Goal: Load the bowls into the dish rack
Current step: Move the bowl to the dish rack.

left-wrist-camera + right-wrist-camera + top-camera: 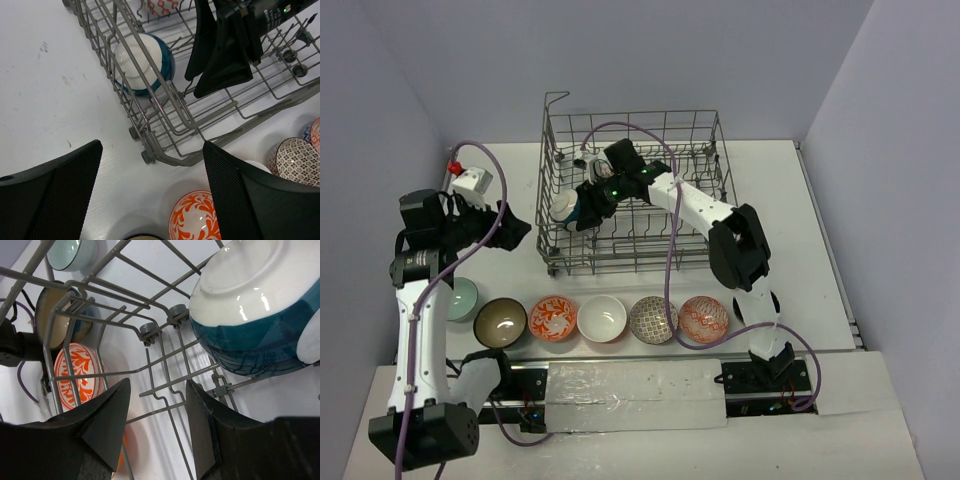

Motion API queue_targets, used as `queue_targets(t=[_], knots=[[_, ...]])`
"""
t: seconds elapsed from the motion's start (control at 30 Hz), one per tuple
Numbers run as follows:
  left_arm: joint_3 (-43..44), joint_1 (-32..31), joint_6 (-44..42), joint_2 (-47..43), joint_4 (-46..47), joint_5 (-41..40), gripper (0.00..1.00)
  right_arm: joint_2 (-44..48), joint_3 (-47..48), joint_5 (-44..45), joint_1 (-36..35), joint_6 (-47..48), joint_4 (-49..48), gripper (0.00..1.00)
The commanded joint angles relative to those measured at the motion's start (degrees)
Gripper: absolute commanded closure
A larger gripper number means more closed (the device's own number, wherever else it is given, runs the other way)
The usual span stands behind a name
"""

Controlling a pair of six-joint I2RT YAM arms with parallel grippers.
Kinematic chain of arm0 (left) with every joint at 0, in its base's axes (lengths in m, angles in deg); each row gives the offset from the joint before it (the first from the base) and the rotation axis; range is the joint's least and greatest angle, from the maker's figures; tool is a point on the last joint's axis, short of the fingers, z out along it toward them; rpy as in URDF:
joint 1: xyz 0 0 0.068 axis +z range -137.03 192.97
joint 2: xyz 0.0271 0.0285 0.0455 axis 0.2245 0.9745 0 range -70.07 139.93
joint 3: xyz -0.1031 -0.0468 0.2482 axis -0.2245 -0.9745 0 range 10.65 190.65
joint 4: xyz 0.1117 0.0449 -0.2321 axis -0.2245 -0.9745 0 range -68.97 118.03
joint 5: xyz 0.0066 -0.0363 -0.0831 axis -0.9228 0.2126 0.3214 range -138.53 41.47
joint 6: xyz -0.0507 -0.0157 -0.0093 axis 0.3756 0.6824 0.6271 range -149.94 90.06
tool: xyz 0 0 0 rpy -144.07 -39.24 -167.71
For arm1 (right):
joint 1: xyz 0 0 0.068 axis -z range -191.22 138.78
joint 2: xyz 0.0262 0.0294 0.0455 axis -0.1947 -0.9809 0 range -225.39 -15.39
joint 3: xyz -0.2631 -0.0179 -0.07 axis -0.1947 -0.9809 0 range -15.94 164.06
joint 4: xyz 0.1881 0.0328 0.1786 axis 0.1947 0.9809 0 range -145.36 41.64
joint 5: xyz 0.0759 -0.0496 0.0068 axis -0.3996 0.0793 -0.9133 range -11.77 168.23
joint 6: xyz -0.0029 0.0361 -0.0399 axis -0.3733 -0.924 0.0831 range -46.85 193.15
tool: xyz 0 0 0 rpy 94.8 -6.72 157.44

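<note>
The teal bowl (142,62) rests on its side between tines at the left end of the dish rack (620,268). Our right gripper (159,390) sits just beside it, jaws apart and empty (the bowl seems seated), so we should back out straight, clear of the wires. Our left gripper (152,147), wide open and empty, hovers by the rack's left front corner, away from the orange-patterned bowl (195,217), a fair next pick

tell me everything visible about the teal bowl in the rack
The glossy teal ceramic bowl has a white underside and foot ring, then a dark teal band. It lies tipped on its side, underside showing, among the upright tines by the left wall of the grey wire dish rack, resting on its wires. The right tool stands open beside it, not gripping it.
</note>
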Motion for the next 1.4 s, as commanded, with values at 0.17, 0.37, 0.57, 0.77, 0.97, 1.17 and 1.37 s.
queue_targets(t=[0.17,0.37,0.57,0.77,0.97,1.17,1.37], knots=[[4.64,-3.97,2.81,5.21,2.23,-4.90,0.16,4.00,-0.54,-1.72,-0.01,1.60,-1.15,0.44],[7.63,-5.20,3.07,7.76,2.40,-5.86,0.16,3.83,-1.24,-1.98,-0.10,1.86,-1.15,0.43],[10.53,-7.83,2.99,11.45,2.67,-6.83,0.16,3.47,-1.33,-1.98,-0.10,1.95,-1.06,0.43],[12.20,-10.21,2.99,14.97,2.14,-8.06,0.20,3.04,-1.33,-1.98,-0.10,2.30,-0.89,0.43],[11.85,-11.18,3.16,16.46,2.49,-9.90,0.22,2.68,-1.42,-2.16,-0.10,2.65,-0.62,0.43],[12.29,-12.92,3.34,17.60,2.49,-11.05,0.28,3.03,-1.95,-2.16,-0.10,2.92,-0.62,0.43],[15.01,-14.16,3.34,20.15,1.09,-11.66,0.55,3.12,-2.12,-1.90,-0.10,3.27,-0.36,0.43]])
